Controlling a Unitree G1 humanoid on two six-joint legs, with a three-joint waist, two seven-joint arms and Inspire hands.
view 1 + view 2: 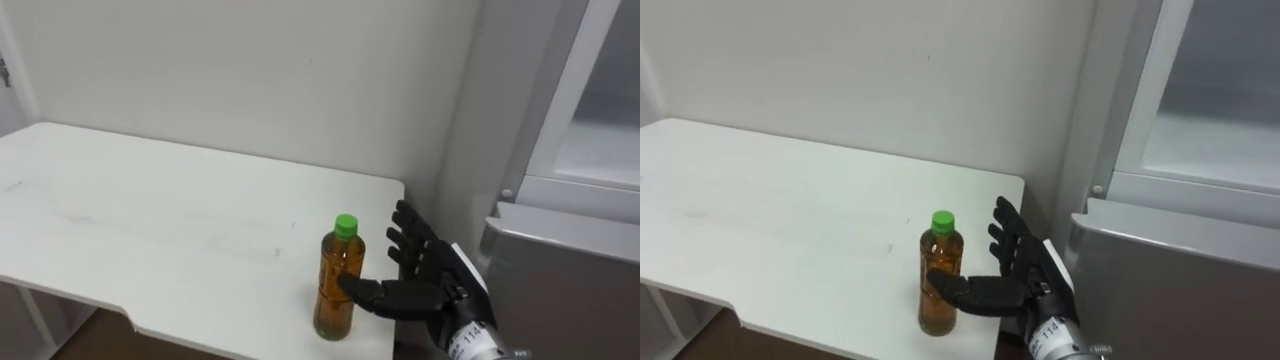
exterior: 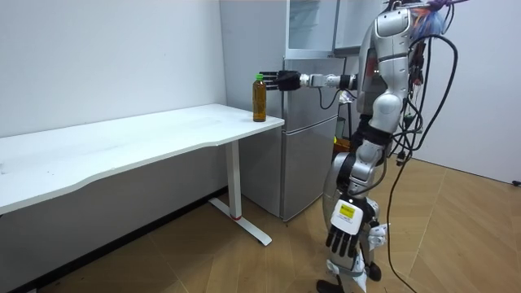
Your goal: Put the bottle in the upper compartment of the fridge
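Note:
An amber bottle (image 1: 336, 262) with a green cap stands upright on the white table (image 1: 150, 220), near its right end and front edge. My right hand (image 1: 428, 272) is open just to the right of the bottle, its fingers straight. Its thumb lies against the front of the bottle. In the room view the bottle (image 2: 259, 99) stands at the table's end with the right hand (image 2: 286, 80) stretched out to it. My left hand (image 2: 346, 238) hangs relaxed by my leg. The upper fridge (image 1: 600, 130) is to the right, its pale inside showing.
The grey lower fridge door (image 1: 560, 250) stands right beside the table's right end, close to my right forearm. A white wall runs behind the table. I stand on a wooden floor in front of the fridge (image 2: 309, 138).

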